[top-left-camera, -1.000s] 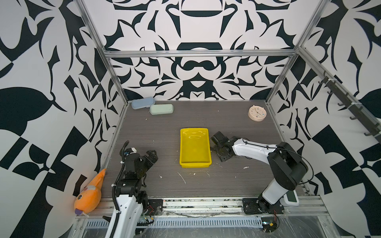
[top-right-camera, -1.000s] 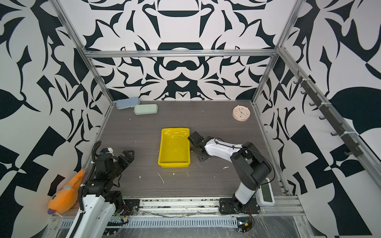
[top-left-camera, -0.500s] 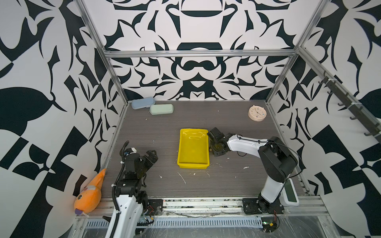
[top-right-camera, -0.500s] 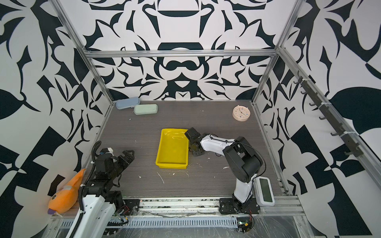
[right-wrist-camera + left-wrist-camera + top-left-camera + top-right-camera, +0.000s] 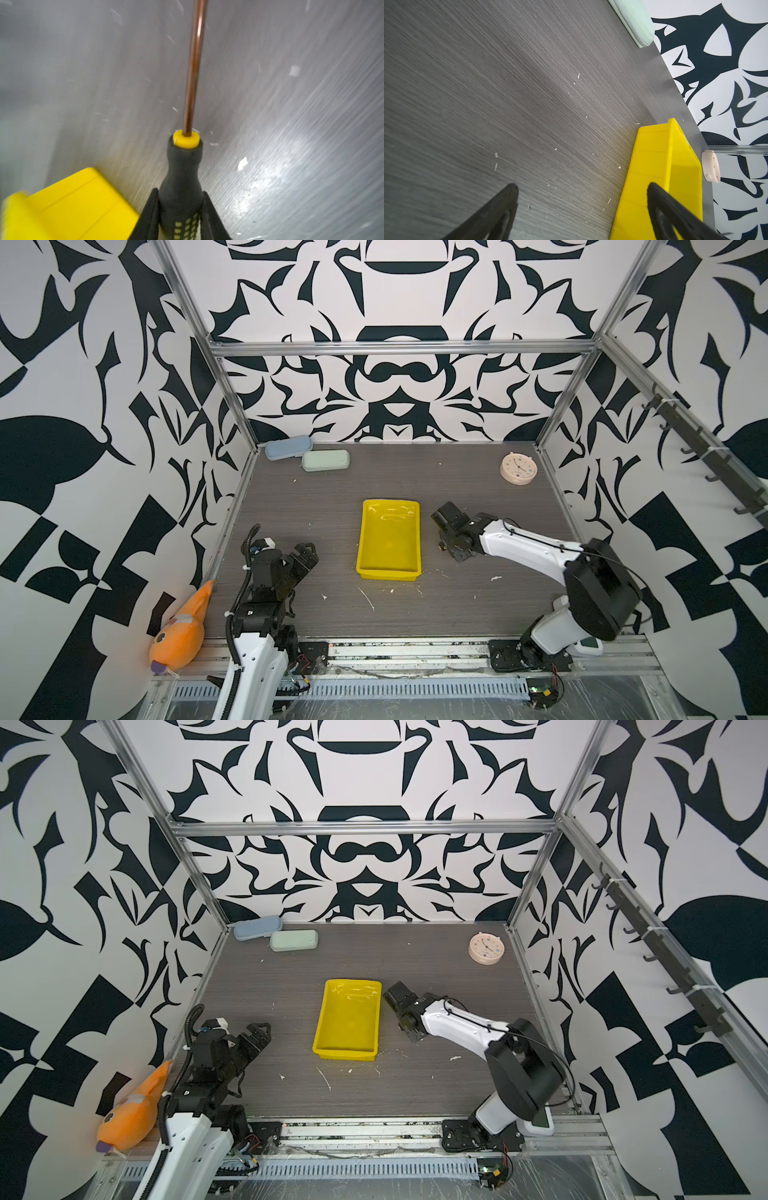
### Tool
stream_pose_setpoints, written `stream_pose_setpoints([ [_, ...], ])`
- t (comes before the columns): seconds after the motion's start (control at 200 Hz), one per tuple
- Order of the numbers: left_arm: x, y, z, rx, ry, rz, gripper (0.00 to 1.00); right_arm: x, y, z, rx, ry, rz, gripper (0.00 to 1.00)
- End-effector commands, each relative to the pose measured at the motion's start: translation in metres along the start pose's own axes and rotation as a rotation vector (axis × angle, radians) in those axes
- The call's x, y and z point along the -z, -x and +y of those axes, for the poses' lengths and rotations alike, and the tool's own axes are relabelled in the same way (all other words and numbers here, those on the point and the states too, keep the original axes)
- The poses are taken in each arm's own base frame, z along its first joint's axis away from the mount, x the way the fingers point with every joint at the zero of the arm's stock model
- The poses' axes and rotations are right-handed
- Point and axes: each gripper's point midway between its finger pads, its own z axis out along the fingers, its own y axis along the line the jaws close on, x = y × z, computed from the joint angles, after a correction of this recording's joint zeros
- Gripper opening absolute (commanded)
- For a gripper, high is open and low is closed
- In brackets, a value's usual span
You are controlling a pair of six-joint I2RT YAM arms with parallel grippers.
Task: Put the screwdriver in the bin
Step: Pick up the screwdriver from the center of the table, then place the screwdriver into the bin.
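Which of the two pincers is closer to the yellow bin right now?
Right. The right pincer, gripping the screwdriver, sits just beside the bin; the left pincer hangs open farther off on the opposite side.

**Yellow on grey, boxed in black and white**

The bin [image 5: 388, 539] is a bright, glossy yellow. The screwdriver [image 5: 180, 176] has a matt black handle with rows of small yellow squares, a yellow collar and a coppery shaft. The table [image 5: 316, 497] is dark grey with fine wood grain and white flecks. The walls [image 5: 395, 302] carry a bold black-and-white leaf pattern. The blue case [image 5: 289, 448] and the green case [image 5: 325, 460] are both pale. The clock [image 5: 518, 467] is cream-pink and the plush fish [image 5: 183, 626] orange. The left arm [image 5: 253, 659] and right arm [image 5: 523, 541] are white with black joints.
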Motion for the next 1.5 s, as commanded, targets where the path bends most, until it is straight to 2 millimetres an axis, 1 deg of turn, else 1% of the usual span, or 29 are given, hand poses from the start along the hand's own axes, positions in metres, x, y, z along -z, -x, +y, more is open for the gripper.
stream_pose_setpoints([
  [0.0,0.001,0.001,0.000,0.005,0.003,-0.006,0.99,0.040,0.029,0.023,0.366,0.078,-0.118,0.08],
  [0.045,0.001,0.001,0.000,0.007,0.005,-0.007,0.99,0.051,0.026,0.033,0.423,0.117,-0.105,0.09],
  [0.1,0.000,0.002,0.001,0.008,0.006,-0.008,0.99,0.059,0.021,0.043,0.459,0.151,-0.086,0.11],
  [0.215,0.000,0.001,0.000,0.007,0.004,-0.004,0.99,0.071,0.000,0.071,0.509,0.236,-0.058,0.13],
  [0.29,0.000,0.001,0.000,0.006,0.003,-0.004,0.99,0.074,-0.021,0.090,0.548,0.267,-0.045,0.13],
  [0.42,0.001,0.001,0.000,0.006,0.000,-0.007,0.99,0.072,-0.062,0.123,0.634,0.286,-0.022,0.13],
  [0.485,0.002,0.002,0.000,0.005,0.002,-0.014,0.99,0.065,-0.084,0.134,0.667,0.286,-0.002,0.13],
  [0.49,0.002,0.002,0.000,0.005,0.002,-0.013,0.99,0.065,-0.088,0.136,0.670,0.289,0.003,0.13],
  [0.565,0.002,0.002,0.001,0.004,0.000,-0.015,0.99,0.058,-0.112,0.143,0.691,0.290,0.035,0.13],
  [0.645,0.003,0.002,0.000,0.005,-0.004,-0.017,0.99,0.046,-0.136,0.146,0.706,0.277,0.080,0.13],
  [0.71,0.003,0.002,0.000,0.005,-0.005,-0.018,0.99,0.036,-0.154,0.143,0.713,0.262,0.122,0.12],
  [0.77,0.003,0.002,0.000,0.004,-0.006,-0.020,0.99,0.030,-0.167,0.140,0.720,0.249,0.151,0.12],
  [0.84,0.003,0.002,-0.001,0.004,-0.008,-0.019,0.99,0.024,-0.176,0.134,0.723,0.230,0.168,0.12],
  [0.98,0.003,0.002,-0.001,0.004,-0.010,-0.018,0.99,0.014,-0.181,0.124,0.716,0.214,0.179,0.12],
  [1.19,0.003,0.001,-0.001,0.004,-0.012,-0.015,0.99,0.004,-0.184,0.117,0.728,0.186,0.187,0.13],
  [1.375,0.003,0.001,-0.001,0.004,-0.014,-0.016,0.99,0.002,-0.188,0.115,0.732,0.182,0.205,0.14],
  [1.495,0.004,0.001,-0.002,0.004,-0.014,-0.016,0.99,0.002,-0.189,0.115,0.735,0.184,0.212,0.18],
])
